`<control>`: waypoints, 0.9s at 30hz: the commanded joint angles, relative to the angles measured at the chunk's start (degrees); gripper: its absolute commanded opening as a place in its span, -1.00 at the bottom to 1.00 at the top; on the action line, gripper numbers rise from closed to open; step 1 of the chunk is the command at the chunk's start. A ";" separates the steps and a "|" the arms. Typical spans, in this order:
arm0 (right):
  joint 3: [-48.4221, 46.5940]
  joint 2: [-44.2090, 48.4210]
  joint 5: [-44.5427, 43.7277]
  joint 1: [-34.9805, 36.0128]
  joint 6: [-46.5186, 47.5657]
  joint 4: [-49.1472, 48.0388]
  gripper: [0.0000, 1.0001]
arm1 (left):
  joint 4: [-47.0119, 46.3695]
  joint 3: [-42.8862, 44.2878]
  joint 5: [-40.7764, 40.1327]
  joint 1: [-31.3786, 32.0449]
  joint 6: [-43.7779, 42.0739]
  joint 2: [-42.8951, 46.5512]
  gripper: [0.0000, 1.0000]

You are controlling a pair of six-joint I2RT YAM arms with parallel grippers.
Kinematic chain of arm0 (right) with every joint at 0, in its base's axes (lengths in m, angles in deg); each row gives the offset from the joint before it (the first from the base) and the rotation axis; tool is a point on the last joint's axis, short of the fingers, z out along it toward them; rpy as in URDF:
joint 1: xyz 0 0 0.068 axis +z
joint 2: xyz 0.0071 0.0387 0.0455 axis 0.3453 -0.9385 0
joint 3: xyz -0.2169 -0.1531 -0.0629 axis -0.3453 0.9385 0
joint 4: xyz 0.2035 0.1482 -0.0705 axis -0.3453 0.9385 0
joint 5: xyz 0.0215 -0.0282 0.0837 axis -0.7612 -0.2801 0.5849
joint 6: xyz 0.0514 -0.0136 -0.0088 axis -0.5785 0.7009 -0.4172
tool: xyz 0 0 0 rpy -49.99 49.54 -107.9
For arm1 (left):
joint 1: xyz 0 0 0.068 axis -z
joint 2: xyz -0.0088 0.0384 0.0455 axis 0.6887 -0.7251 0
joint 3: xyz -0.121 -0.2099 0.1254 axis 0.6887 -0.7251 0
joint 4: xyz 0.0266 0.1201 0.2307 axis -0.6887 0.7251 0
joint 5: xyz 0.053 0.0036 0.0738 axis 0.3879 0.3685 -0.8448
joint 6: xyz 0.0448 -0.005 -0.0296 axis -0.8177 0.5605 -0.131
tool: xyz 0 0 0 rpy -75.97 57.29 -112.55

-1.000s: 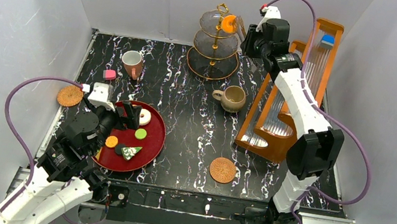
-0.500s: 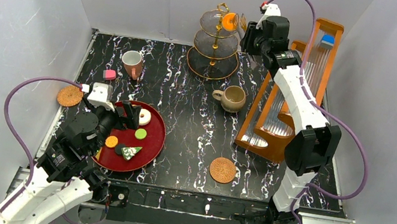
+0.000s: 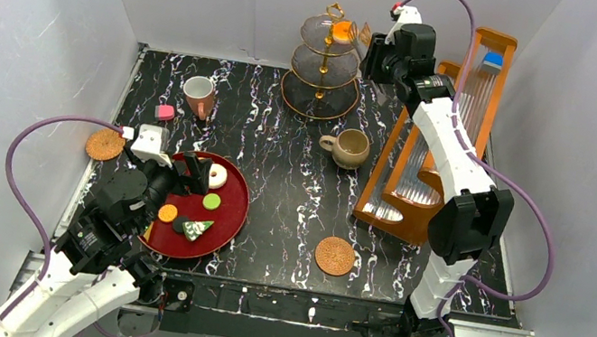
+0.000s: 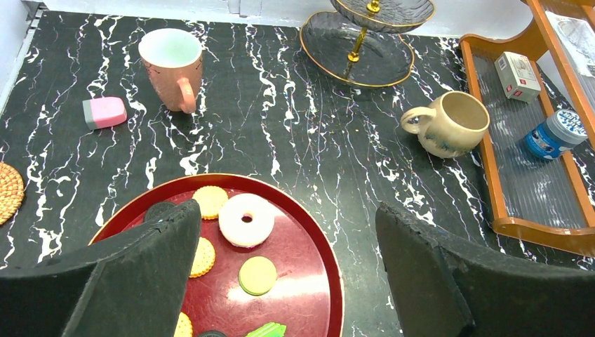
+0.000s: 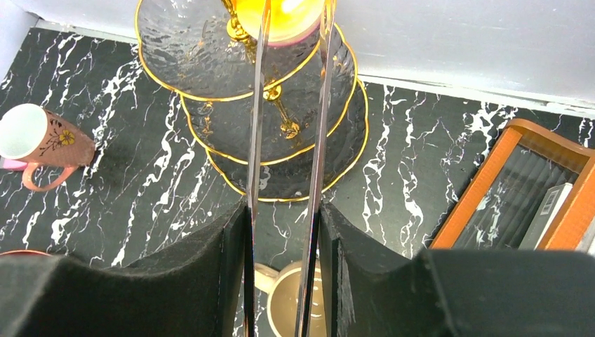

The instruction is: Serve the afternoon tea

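- One orange toy pastry [image 5: 281,17] is free of the tips of the tongs [image 5: 257,105], on the top tier of the gold three-tier stand [image 5: 186,53].
- The tongs are held by the right gripper [image 5: 283,210], whose jaws have eased open with the two blades.
- The left gripper [image 4: 285,210] is spread wide and holds nothing. It hangs above the red tray [image 4: 331,267], where a white donut [image 4: 246,220], cookies [image 4: 210,201] and a green slice [image 4: 266,330] are laid out.
- The pink mug [image 4: 172,67] and the beige mug [image 4: 449,123] stand on the bare table [image 4: 295,140], well apart from the two woven coasters [image 3: 105,144]. A pink cake piece [image 4: 104,112] lies near the pink mug.
- Risk on release: if the pastry sits near the rim, it could roll off to a lower tier or the table.
- Risk from contact: the blades are close to the central gold post [image 5: 281,119], so a sideways move could knock or tip the stand.
- Risk of grip: the pastry is held only at the tips, so a slackened squeeze may let it slip early.
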 commanded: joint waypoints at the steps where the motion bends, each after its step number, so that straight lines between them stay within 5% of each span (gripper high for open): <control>1: -2.96 3.19 0.86 -0.33 0.43 -0.56 -0.06 | -1.14 0.12 -1.18 0.20 -0.48 0.50 0.84; 27: 23.29 28.79 10.91 2.10 -6.35 1.43 -0.11 | -1.04 0.22 -1.50 0.19 -0.57 -0.05 0.84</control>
